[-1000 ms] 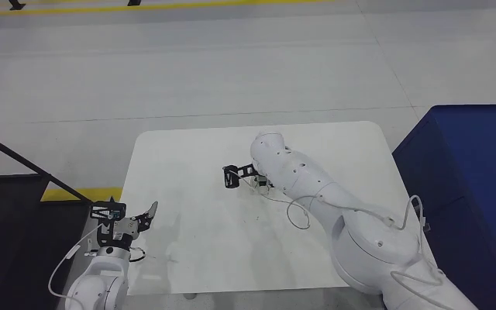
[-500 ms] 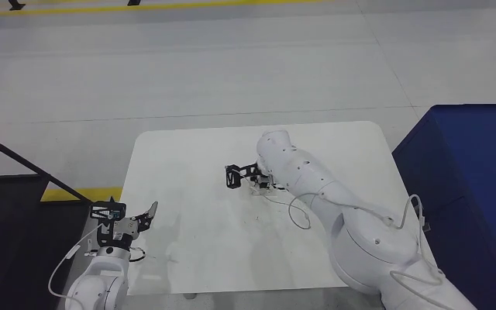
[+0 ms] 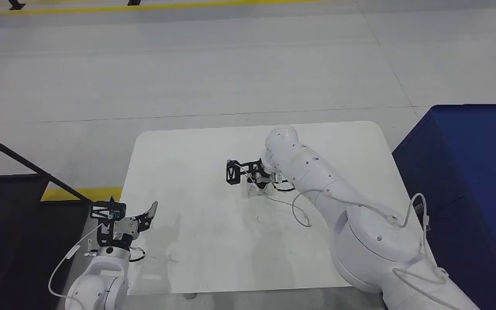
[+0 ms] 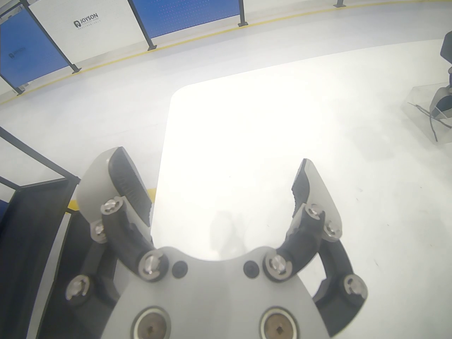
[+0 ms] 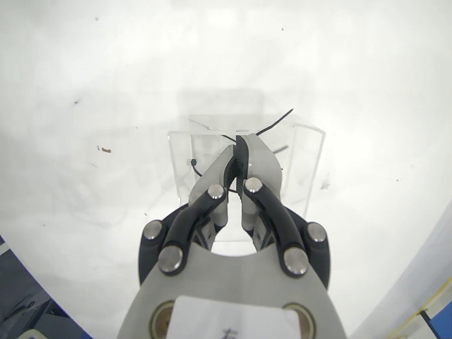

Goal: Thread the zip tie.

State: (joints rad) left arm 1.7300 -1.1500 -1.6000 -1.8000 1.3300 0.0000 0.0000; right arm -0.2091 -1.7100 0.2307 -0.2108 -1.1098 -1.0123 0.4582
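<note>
Zip tie (image 5: pixel 275 121): thin, black, seemingly plastic

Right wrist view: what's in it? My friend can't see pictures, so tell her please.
The right gripper is shut on a thin black zip tie over a clear stand on the white table. One end pokes out past the gripper.

I see a thin black zip tie (image 5: pixel 277 120) pinched in my right gripper (image 5: pixel 239 142), tail poking past the fingertips, head end hanging beside them, against the clear stand (image 5: pixel 307 164).
</note>
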